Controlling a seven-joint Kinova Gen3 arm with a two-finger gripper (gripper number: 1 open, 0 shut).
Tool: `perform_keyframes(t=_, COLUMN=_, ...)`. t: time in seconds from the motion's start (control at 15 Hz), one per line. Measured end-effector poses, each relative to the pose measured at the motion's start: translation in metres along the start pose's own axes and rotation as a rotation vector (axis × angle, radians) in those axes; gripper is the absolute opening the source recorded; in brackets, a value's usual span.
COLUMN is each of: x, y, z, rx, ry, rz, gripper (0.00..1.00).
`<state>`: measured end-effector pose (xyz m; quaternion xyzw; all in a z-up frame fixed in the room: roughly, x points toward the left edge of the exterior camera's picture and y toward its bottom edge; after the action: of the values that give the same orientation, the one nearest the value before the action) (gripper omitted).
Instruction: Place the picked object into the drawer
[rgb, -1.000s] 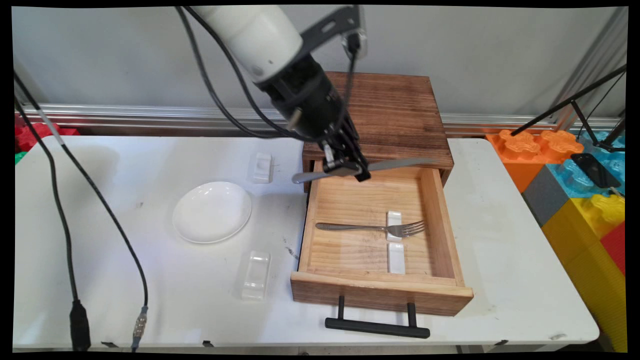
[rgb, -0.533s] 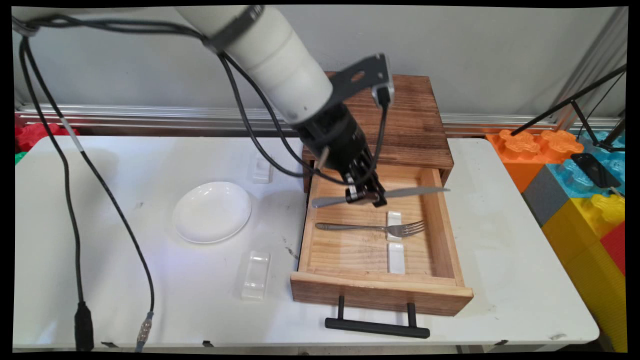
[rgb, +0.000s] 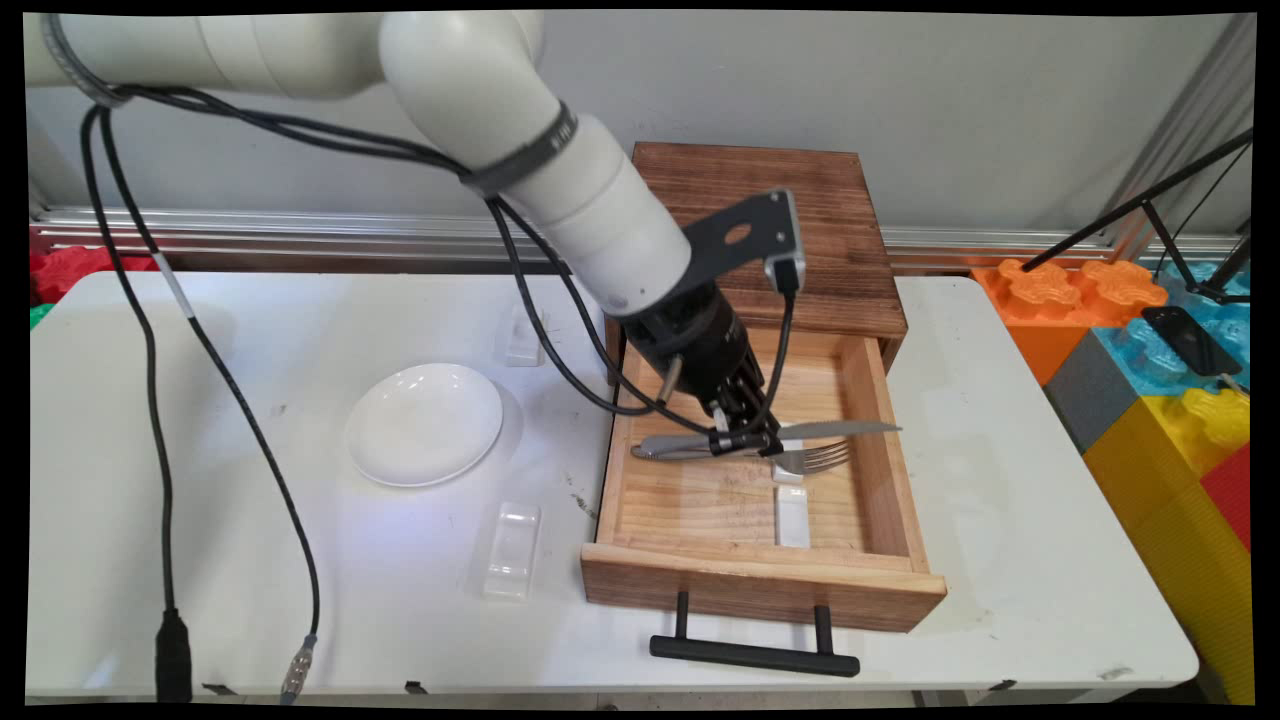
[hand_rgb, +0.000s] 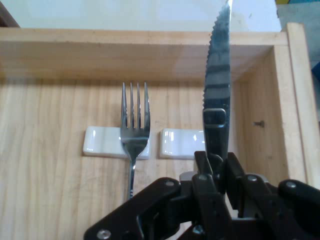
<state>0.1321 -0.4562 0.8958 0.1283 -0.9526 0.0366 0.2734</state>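
My gripper (rgb: 745, 443) is shut on a steel table knife (rgb: 840, 430), held level well above the floor of the open wooden drawer (rgb: 760, 590). The blade points right and the handle sticks out to the left. A fork (rgb: 825, 458) lies in the drawer right beneath the knife, its tines resting on a white cutlery rest (rgb: 789, 472). A second white rest (rgb: 792, 516) lies nearer the drawer front. In the hand view the serrated knife (hand_rgb: 217, 75) rises from my gripper (hand_rgb: 217, 160), to the right of the fork (hand_rgb: 134, 125), over the empty rest (hand_rgb: 180, 143).
The drawer belongs to a dark wooden box (rgb: 790, 220) at the back of the table. A white plate (rgb: 423, 423) sits left of the drawer. Two more white rests (rgb: 512, 548) (rgb: 523, 335) lie on the table. Coloured foam blocks (rgb: 1150, 350) stand to the right.
The arm has come down and forward with the knife, from above the drawer's back edge to well over the fork. The fork and rests have not moved.
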Motion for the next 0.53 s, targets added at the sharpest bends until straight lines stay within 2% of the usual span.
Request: perform_keyframes(t=0.53, x=-0.013, y=0.000, z=0.046, rx=-0.001, ry=0.002, rz=-0.009, gripper=0.00)
